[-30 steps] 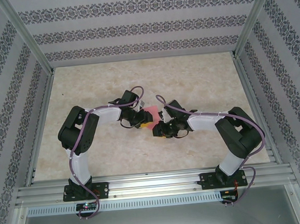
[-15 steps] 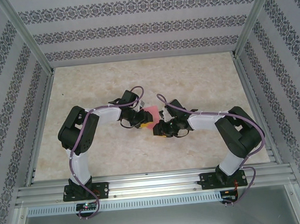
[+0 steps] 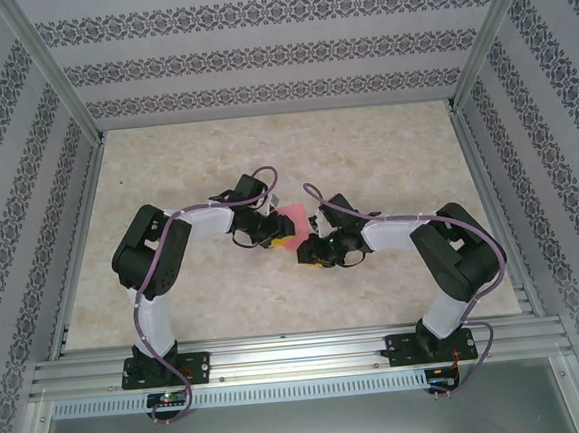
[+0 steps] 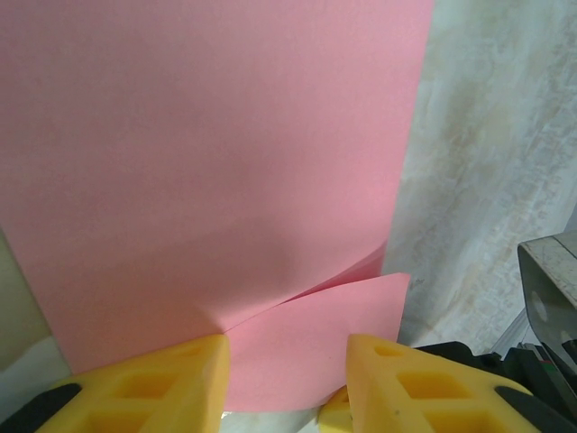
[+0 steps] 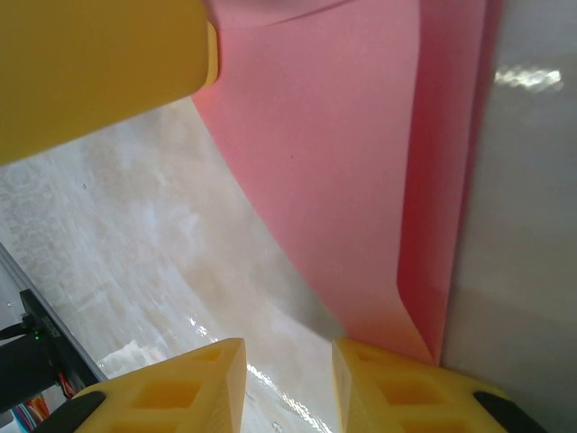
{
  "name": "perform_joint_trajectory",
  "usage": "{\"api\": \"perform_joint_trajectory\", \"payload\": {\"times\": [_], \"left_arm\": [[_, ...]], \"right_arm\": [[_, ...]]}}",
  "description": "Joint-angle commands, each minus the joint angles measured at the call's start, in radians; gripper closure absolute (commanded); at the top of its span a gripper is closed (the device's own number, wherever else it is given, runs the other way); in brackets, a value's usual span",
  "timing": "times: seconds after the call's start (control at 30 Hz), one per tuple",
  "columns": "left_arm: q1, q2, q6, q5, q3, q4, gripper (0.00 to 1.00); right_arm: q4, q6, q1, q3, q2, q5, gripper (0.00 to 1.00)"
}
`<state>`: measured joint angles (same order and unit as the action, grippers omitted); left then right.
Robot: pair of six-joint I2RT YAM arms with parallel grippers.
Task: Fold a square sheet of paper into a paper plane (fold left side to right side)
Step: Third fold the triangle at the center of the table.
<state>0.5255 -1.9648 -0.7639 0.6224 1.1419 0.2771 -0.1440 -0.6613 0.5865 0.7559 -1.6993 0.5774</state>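
**Operator:** Where is the sheet?

**Spotter:** The pink sheet of paper lies mid-table, right between your two grippers and close against both.

**Operator:** And the jaws?

**Spotter:** Your left gripper has its jaws partly spread. A loose corner of the sheet lies in the gap, but the fingers are not closed on it. Your right gripper is spread about as much, with bare table showing in its gap. The sheet's near corner sits just against one finger, not pinched.

**Operator:** Which way does the sheet run from them?

**Spotter:** It runs straight ahead of the left jaws, with the top layer bowing up off the lower one. From the right wrist, the edge where two layers meet runs away from the jaws, so its long axis points forward from that gripper.

**Operator:** Which arm should move?

**Spotter:** I'd judge your left. The bowed layer is on its side and wants carrying rightward and flattening, while your right arm is placed to pin the doubled edge.
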Motion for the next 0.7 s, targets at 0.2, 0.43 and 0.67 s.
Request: {"api": "perform_joint_trajectory", "payload": {"times": [0.2, 0.43, 0.67], "left_arm": [[-0.023, 0.070, 0.037, -0.061, -0.008, 0.045, 0.59], [0.000, 0.172, 0.006, -0.057, -0.058, 0.021, 0.58], [0.052, 0.174, -0.051, -0.055, -0.108, -0.053, 0.63]], "right_arm": [[0.030, -0.115, -0.033, -0.096, -0.050, -0.013, 0.71], [0.033, -0.140, -0.034, -0.097, -0.083, -0.010, 0.72], [0.018, -0.136, -0.037, -0.093, -0.088, -0.017, 0.76]]}}
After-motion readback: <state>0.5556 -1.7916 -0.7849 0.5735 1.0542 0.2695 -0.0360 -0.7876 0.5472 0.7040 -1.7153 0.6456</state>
